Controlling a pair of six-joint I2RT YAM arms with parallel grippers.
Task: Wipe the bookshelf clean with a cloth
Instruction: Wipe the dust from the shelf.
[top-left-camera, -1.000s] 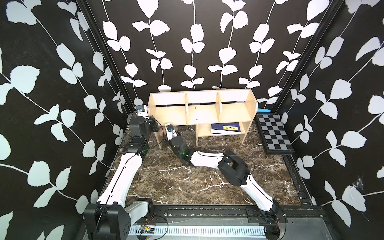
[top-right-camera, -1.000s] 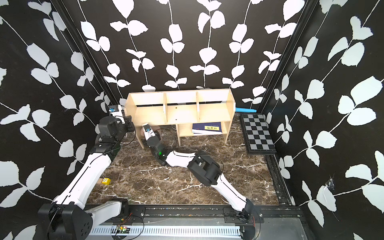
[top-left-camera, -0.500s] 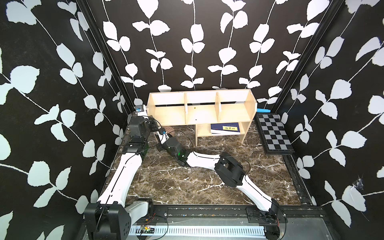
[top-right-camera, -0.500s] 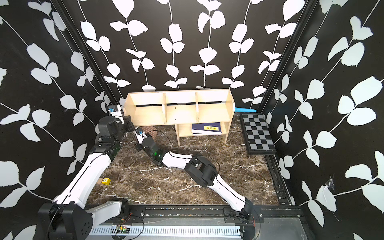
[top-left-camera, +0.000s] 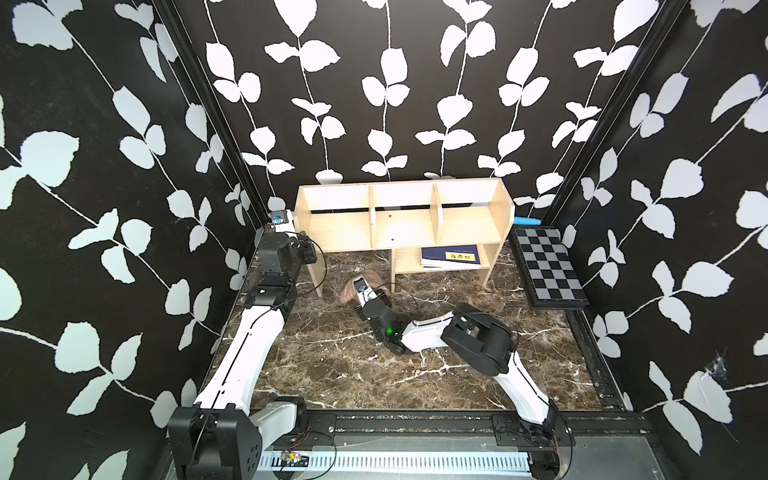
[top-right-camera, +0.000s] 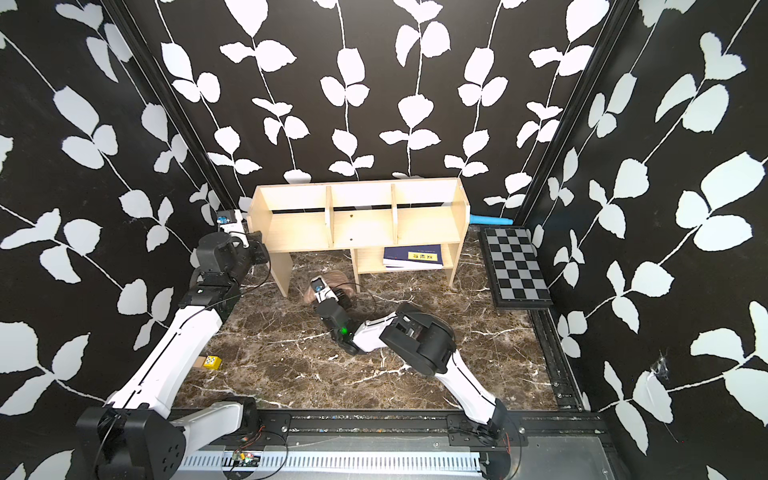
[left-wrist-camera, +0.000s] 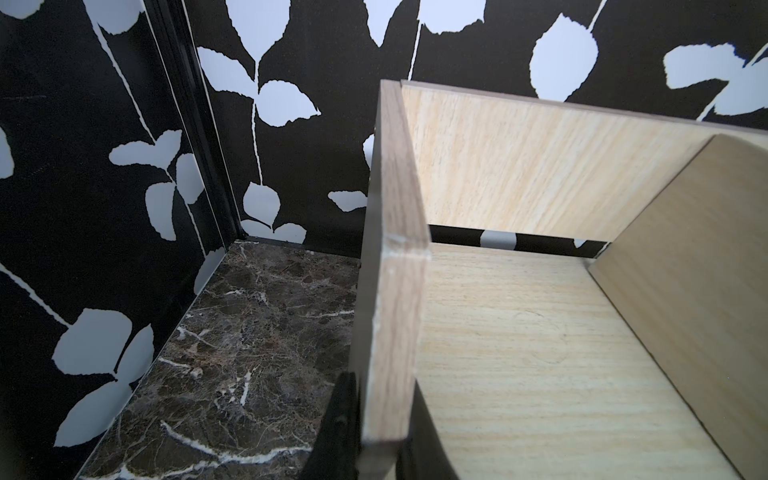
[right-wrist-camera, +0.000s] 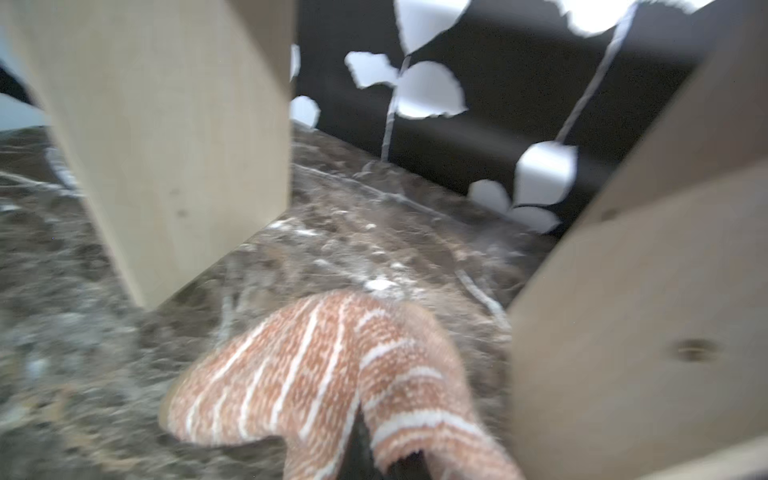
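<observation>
Swinging back from the bookshelf (top-left-camera: 399, 226) left leg, the right gripper (right-wrist-camera: 376, 457), jaws clamped on the cloth (right-wrist-camera: 332, 374), now trails it between the legs. The left gripper (left-wrist-camera: 384, 449) pinches the end panel in narrow jaws. Compartments likely remain unwiped.

No legible text. Yellow label (top-left-camera: 459, 257) on the dark blue book (top-left-camera: 436, 254), lower shelf of the light-wood bookshelf (top-left-camera: 465, 226): dark characters, too small to read.

Brown marble tabletop (top-left-camera: 332, 374) under bookshelf (top-left-camera: 399, 224), chequered board (top-left-camera: 544, 266), small yellow block (top-right-camera: 212, 362)
</observation>
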